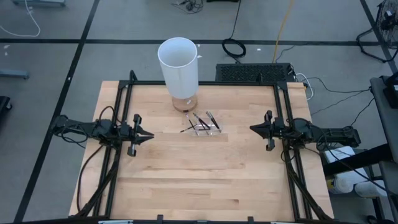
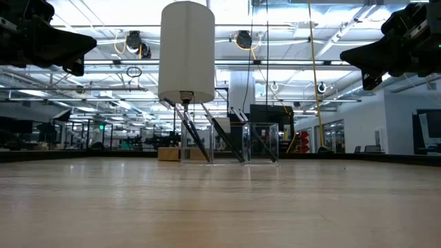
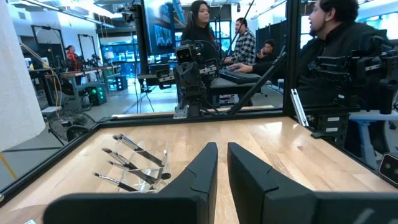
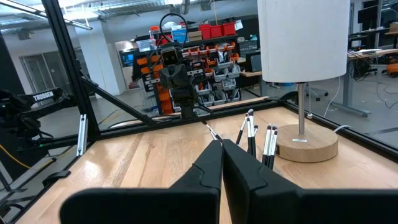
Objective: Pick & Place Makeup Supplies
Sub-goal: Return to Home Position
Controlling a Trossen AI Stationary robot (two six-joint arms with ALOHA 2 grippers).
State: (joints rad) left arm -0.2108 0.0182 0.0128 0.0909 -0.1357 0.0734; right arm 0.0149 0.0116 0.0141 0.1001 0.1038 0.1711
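Several thin dark makeup sticks with pale tips (image 1: 202, 122) (image 2: 220, 138) (image 3: 130, 165) (image 4: 258, 137) stand slanted in a small clear tray (image 1: 210, 130) (image 2: 262, 141) at the table's middle, leaning on its walls. My left gripper (image 1: 151, 134) (image 3: 222, 146) (image 2: 93, 43) hovers level at the table's left side, fingers a narrow gap apart, nothing between them. At the right side my right gripper (image 1: 252, 129) (image 4: 222, 143) (image 2: 342, 54) hovers level and is shut on nothing. Both point at the tray from well away.
A tall white cylinder lamp (image 1: 178, 62) on a round wooden base (image 1: 185, 102) stands just behind the tray. Black frame rails (image 1: 124, 112) run along the table's left, right and far edges. People sit beyond the table in the left wrist view. Bare wood lies toward the near edge.
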